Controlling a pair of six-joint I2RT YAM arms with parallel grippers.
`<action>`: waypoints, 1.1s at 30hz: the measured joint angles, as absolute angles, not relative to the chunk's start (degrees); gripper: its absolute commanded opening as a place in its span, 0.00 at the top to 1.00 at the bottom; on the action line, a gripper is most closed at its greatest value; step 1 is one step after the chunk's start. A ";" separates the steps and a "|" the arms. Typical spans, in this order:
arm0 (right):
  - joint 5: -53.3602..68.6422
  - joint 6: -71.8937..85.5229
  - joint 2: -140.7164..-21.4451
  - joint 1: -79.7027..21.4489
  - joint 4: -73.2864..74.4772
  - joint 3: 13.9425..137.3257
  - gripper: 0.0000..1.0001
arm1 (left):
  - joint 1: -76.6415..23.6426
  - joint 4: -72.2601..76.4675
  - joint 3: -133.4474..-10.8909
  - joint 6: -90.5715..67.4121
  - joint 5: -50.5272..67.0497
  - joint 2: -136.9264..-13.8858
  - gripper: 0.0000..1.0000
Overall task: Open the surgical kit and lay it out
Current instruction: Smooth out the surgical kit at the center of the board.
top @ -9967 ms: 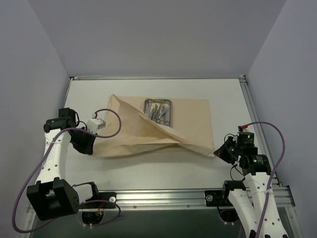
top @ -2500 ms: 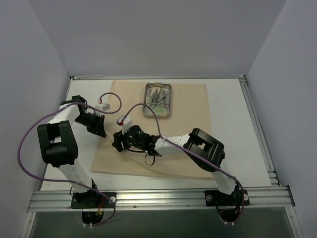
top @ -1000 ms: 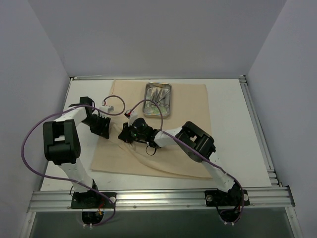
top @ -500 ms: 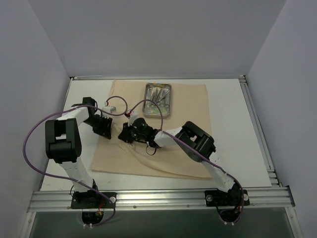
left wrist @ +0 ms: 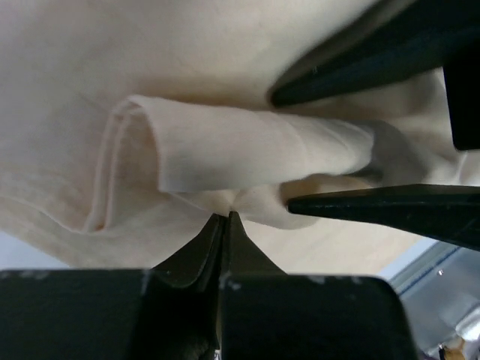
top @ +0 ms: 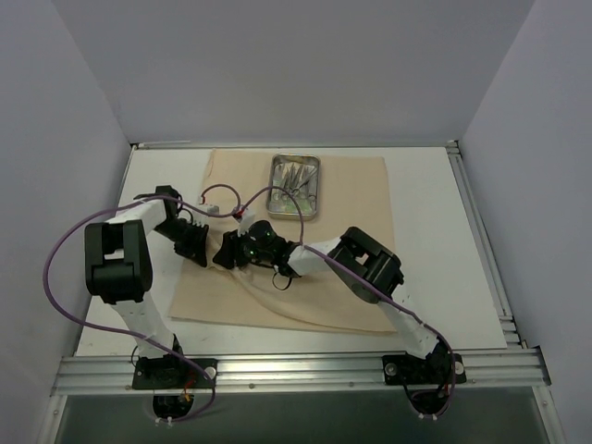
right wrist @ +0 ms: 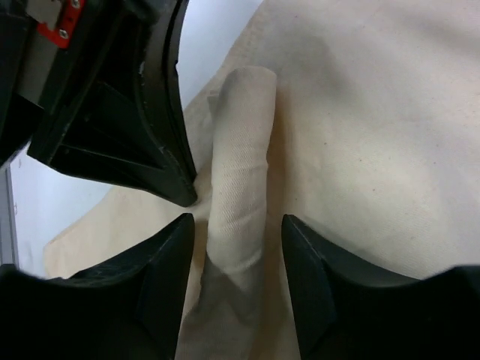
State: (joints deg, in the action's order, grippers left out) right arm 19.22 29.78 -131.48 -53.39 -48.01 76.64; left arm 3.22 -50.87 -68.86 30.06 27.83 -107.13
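**Left pincer** (left wrist: 226, 219): jaws shut, pinching the foot of a raised fold (left wrist: 247, 154) in the wrap (top: 351, 277), apparently to draw that flap outward. **Right pincer** (right wrist: 236, 225): jaws apart, straddling the same fold without gripping it, so the cloth can slide free. **Tray** (top: 271, 185): holds the instruments (top: 296, 180) at the wrap's far edge; the wrap lies mostly flat on the surface (top: 444, 240).

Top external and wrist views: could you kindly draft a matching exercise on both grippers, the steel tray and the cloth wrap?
1 left gripper; 2 right gripper; 3 rectangular shiny steel tray; 4 beige cloth wrap
A open astride the raised fold; B near the cloth's far edge; C shut on the fold; D spread over the table
Pairs: 1-C, 2-A, 3-B, 4-D
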 measured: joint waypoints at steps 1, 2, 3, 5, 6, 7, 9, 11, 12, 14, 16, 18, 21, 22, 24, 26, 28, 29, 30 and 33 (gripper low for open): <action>19.20 29.76 -131.20 -53.45 -47.92 76.36 0.51 | 3.29 -51.75 -68.86 30.39 27.92 -106.94 0.98; 19.38 29.63 -130.67 -53.45 -47.90 75.79 0.49 | 3.62 -53.06 -68.77 30.98 27.90 -106.45 0.98; 19.44 29.47 -129.84 -53.43 -47.62 74.94 0.49 | 4.03 -54.02 -68.42 31.59 27.88 -105.62 0.98; 19.57 29.12 -128.07 -53.43 -46.68 73.28 0.44 | 5.52 -56.36 -67.11 32.82 27.55 -102.76 0.98; 19.62 28.93 -127.22 -53.43 -45.89 72.60 0.43 | 6.46 -57.45 -66.17 33.65 27.14 -100.75 0.98; 19.70 28.69 -126.37 -53.43 -45.30 71.96 0.43 | 7.46 -58.70 -65.14 34.37 26.50 -98.74 0.98; 19.79 28.58 -124.22 -53.43 -44.34 70.30 0.42 | 9.54 -61.43 -63.11 36.05 24.75 -94.41 0.98; 19.77 28.49 -121.60 -53.45 -43.38 68.20 0.42 | 11.62 -65.23 -61.45 38.06 22.72 -90.39 0.98; 19.64 28.51 -119.79 -53.45 -43.05 66.65 0.42 | 12.16 -66.65 -61.12 38.72 21.89 -89.21 0.98; 18.81 28.60 -116.18 -53.45 -41.76 63.79 0.42 | 12.99 -69.93 -60.38 40.64 19.70 -86.39 0.98; 17.74 28.73 -112.27 -53.43 -40.40 60.95 0.42 | 13.13 -72.34 -59.86 42.17 17.85 -84.36 0.98; 15.81 29.08 -108.18 -53.34 -38.13 58.26 0.42 | 13.13 -73.93 -59.37 43.33 16.34 -83.00 0.98; 11.79 30.00 -101.23 -52.88 -33.47 53.60 0.42 | 13.13 -75.13 -58.83 44.80 14.02 -82.50 0.98; 10.15 30.24 -98.94 -52.60 -31.20 52.27 0.41 | 13.13 -75.22 -58.74 45.19 13.45 -82.65 0.98; 6.11 31.05 -94.78 -51.86 -26.02 50.28 0.41 | 13.13 -75.29 -58.72 45.67 12.56 -83.20 0.98; 2.44 32.03 -91.35 -50.68 -21.41 48.73 0.41 | 13.13 -75.29 -58.72 45.84 12.08 -84.38 0.98; -0.64 33.32 -88.20 -48.88 -17.30 46.83 0.41 | 13.13 -75.22 -58.59 46.02 11.79 -86.00 0.98; -1.89 33.87 -86.74 -47.68 -15.57 45.63 0.41 | 13.13 -75.18 -58.41 46.17 11.77 -86.67 0.98; -3.16 34.63 -84.99 -46.04 -13.52 44.12 0.41 | 13.13 -75.05 -58.17 46.30 11.77 -87.35 0.98; -5.50 36.23 -81.19 -41.87 -8.99 40.45 0.41 | 13.13 -75.02 -57.87 46.94 11.77 -89.58 0.98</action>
